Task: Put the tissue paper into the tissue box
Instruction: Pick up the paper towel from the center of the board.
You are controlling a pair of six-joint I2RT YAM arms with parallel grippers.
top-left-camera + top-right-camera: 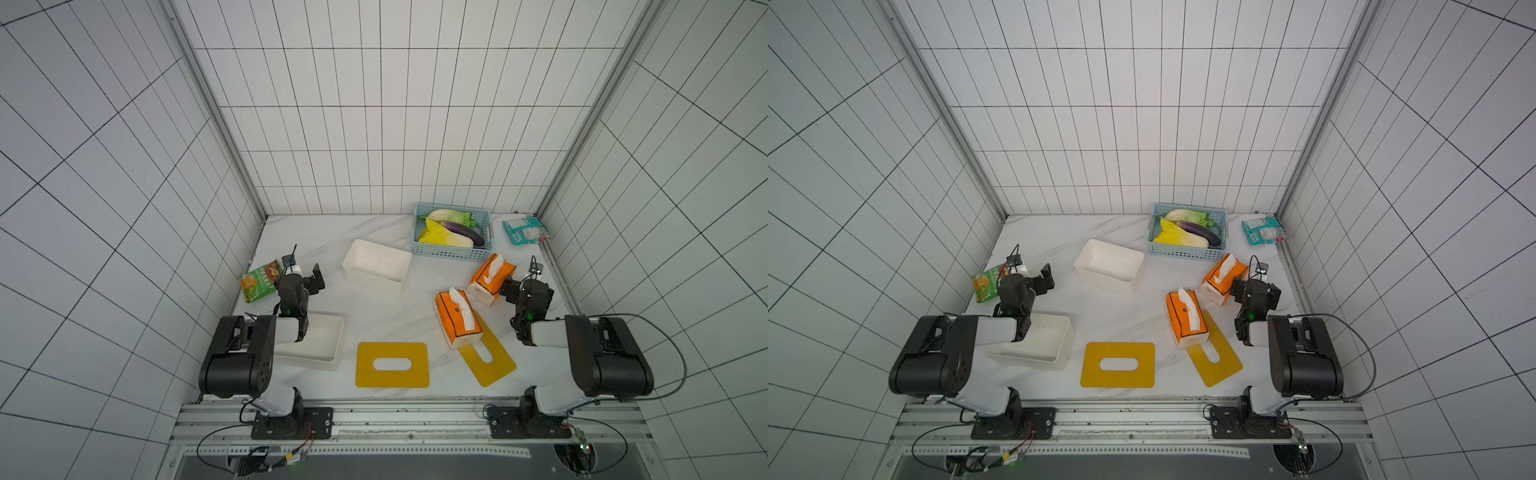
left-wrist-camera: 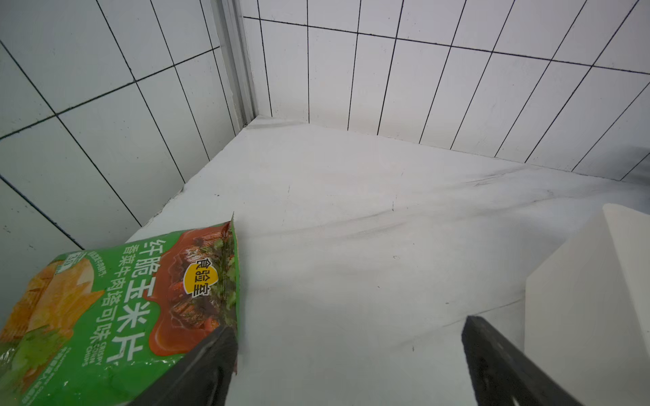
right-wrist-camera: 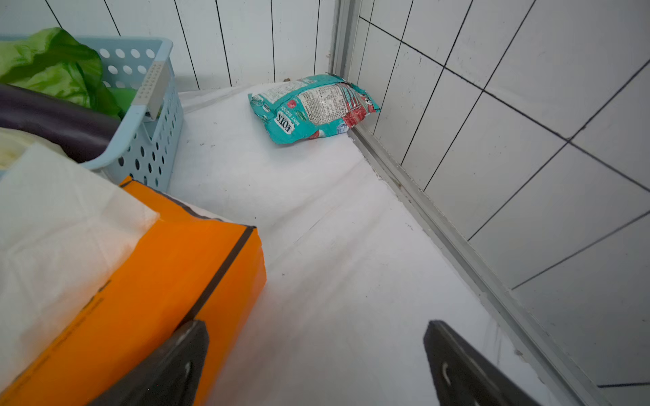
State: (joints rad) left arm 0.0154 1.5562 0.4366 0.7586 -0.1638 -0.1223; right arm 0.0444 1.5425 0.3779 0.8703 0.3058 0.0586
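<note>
Right gripper [image 3: 314, 328], spread wide, is hovering beside the orange soft-wrapped tissue pack [image 3: 169, 281]; left gripper [image 2: 350, 325] is gaping empty. Light, squashy-looking pack: I'm favouring its long sides.

Both top views look down from high above the whole tabletop [image 1: 374, 316]; each wrist camera looks low, close, toward a far corner.

The desk [image 1: 316, 232] lies open at the far left, between the chip bag [image 1: 257, 282] and the far white box [image 1: 374, 284]. On the right, basket [image 1: 444, 251] and two tissue packs [image 1: 488, 282] stand close together, narrowing passage. Two yellow lids [image 1: 392, 378] lie flat along the front, one partly under a pack.
</note>
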